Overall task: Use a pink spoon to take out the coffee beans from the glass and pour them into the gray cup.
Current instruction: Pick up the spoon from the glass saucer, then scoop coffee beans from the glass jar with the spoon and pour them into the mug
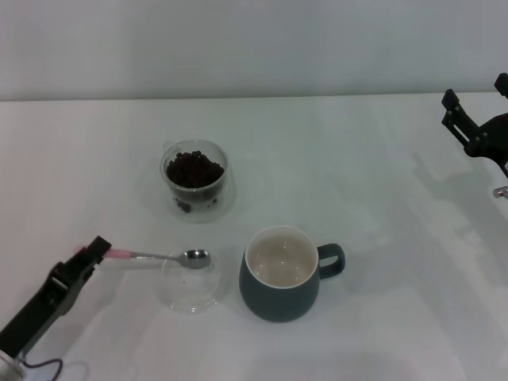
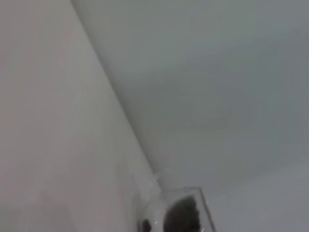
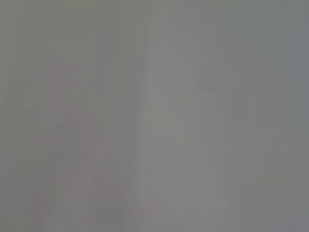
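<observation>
The glass (image 1: 195, 176) stands at the middle left of the table, filled with dark coffee beans (image 1: 193, 168). It also shows in the left wrist view (image 2: 176, 215). The gray cup (image 1: 279, 275) stands nearer, right of centre, its cream inside empty and its handle to the right. My left gripper (image 1: 94, 252) is at the lower left, shut on the pink handle of the pink spoon (image 1: 163, 256). The spoon lies about level, and its empty silver bowl is over the far rim of a shallow clear dish. My right gripper (image 1: 476, 97) is open at the far right edge, away from everything.
A flat shallow clear glass dish (image 1: 189, 292) sits just left of the gray cup, under the spoon's bowl. The white table (image 1: 373, 198) meets a pale wall at the back. The right wrist view shows only a plain grey blur.
</observation>
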Robot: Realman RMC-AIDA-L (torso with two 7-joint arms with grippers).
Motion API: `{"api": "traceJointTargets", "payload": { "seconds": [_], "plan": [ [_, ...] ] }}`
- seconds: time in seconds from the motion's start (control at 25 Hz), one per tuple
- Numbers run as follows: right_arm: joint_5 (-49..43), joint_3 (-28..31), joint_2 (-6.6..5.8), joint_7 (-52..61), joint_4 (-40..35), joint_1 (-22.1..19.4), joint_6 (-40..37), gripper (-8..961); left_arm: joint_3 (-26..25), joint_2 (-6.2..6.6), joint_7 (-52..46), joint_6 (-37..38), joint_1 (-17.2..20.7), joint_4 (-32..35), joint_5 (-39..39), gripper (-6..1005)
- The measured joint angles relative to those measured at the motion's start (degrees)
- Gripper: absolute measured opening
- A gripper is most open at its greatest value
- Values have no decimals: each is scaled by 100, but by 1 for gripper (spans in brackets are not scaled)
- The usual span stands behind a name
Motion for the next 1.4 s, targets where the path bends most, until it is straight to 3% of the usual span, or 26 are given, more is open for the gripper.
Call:
{"api": "traceJointTargets", "payload": {
  "seconds": [0.28, 0.44, 0.56, 0.8, 0.92, 1.0, 1.08, 1.28, 1.4],
  "plan": [
    [19, 0, -11, 0, 0, -8, 5, 861, 20, 14, -407, -247, 62, 247, 26, 130],
    [31, 0, -18, 0, -7, -8, 5, 861, 0, 27, -785, -737, 206, 850, -2, 131],
    [32, 5, -18, 0, -19, 0, 4, 861, -29, 31, -990, -1026, 115, 1416, -120, 131],
    [24, 9, -8, 0, -13, 42, 13, 861, 13, 128, -1163, -864, -631, 2478, -158, 130],
    [16, 9, -3, 0, -9, 43, 13, 861, 31, 312, -1239, -490, -1018, 2591, 54, 130],
    [9, 9, 2, 0, -3, 36, 13, 861, 38, 516, -1446, -128, -1340, 2589, 484, 130],
    [9, 9, 4, 0, 7, 22, 13, 861, 39, 608, -1604, 130, -1578, 2588, 886, 130],
    [28, 9, 3, 0, 58, 10, 14, 861, 49, 652, -1671, 490, -2062, 2595, 1633, 131],
    [30, 9, 2, 0, 61, -12, 13, 861, 199, 615, -1684, 780, -2349, 2597, 1988, 131]
  ]
}}
